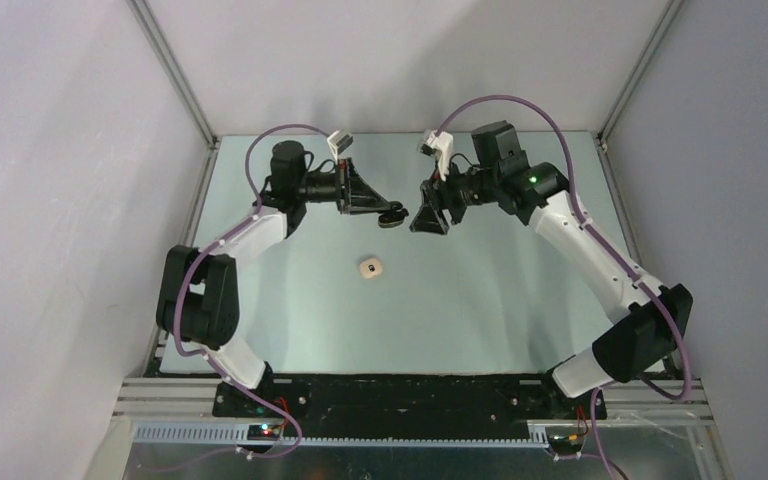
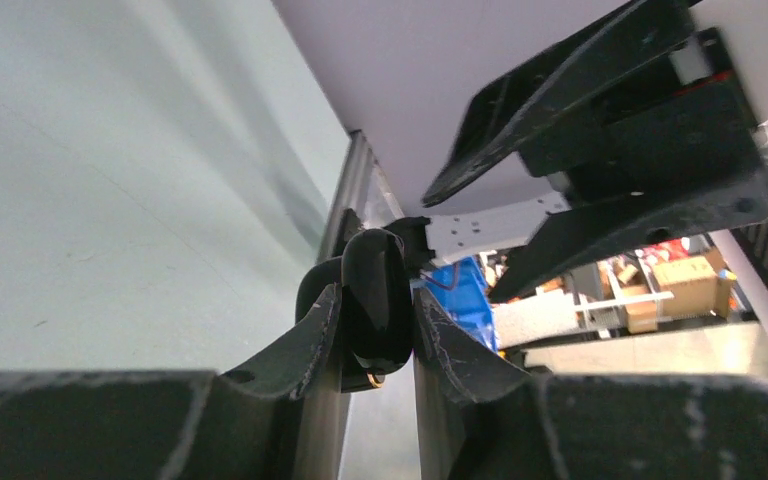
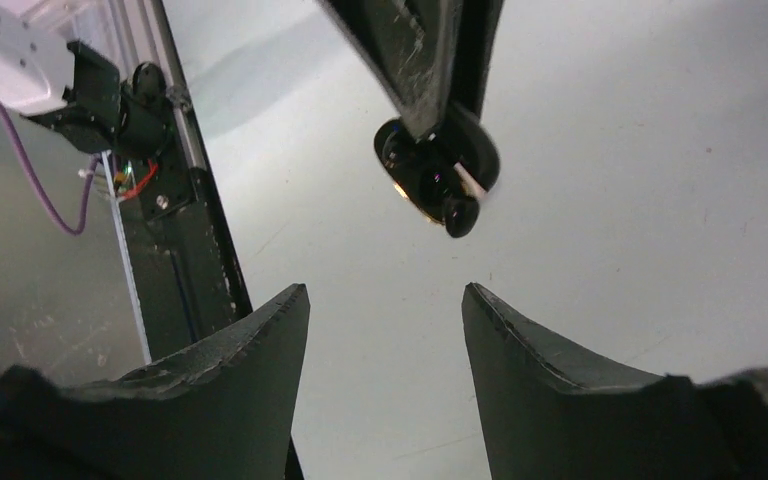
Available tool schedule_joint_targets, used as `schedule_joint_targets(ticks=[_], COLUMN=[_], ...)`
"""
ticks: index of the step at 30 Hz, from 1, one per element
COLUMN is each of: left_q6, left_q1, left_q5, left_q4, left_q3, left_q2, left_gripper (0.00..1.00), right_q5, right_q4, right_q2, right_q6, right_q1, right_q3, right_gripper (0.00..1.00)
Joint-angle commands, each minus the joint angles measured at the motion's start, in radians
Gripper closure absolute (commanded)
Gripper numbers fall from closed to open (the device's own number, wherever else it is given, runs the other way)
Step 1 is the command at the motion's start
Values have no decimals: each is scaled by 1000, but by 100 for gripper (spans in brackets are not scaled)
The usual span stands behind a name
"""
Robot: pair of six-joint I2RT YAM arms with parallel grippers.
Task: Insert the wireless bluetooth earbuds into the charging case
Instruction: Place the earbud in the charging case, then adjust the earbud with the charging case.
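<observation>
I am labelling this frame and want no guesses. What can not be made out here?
1. Earbuds: top view, too small; right wrist view, dark shapes in the black case merge.
2. Case interior: left wrist view, the left gripper covers its sides.
3. Beige thing on the table: top view, too small to name.

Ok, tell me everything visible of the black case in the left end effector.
The black case is a glossy, pebble-shaped shell, plastic by its look, apparently hinged open, with gold-coloured trim at one edge. The left end effector is shut on it, pinching both sides, holding it clear of the table and facing the open right end effector. Its contents are unclear.
</observation>
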Motion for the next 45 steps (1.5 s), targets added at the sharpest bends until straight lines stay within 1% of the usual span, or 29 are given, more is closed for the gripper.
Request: schedule_joint_targets(ticks=[1,2,3,4,12,14,28,33,45], left_q6=[233,288,356,371,386,385,379,377,369], left_q1=[6,6,5,6,6,6,4,5,5], left_q5=[-87,-127,-141,-142,-118,-114,-97,-96,-97], left_q4=[-309,-455,-493,-521,-532,-531,-519,-514,-505], left_q3=[73,92,117,124,130,135,144,144,141], left_q2=[-57,-59,-60,-60,-52,-47,-39,-40,-41], left_gripper=[100,100,100,100,100,100,100,100,100], right_q5=[50,52,53,52,83,80,81,80,63], right_q4=[52,60,64,73,85,86,86,82,75], right_q2=[58,71,78,92,161,173,218,221,216], right_q6=[174,214,234,266,436,451,441,434,418], right_q1=[0,1,0,0,-11,-11,27,37,47], right_q3=[74,82,85,91,122,127,140,130,125], right_gripper=[37,37,37,37,38,39,41,45,50])
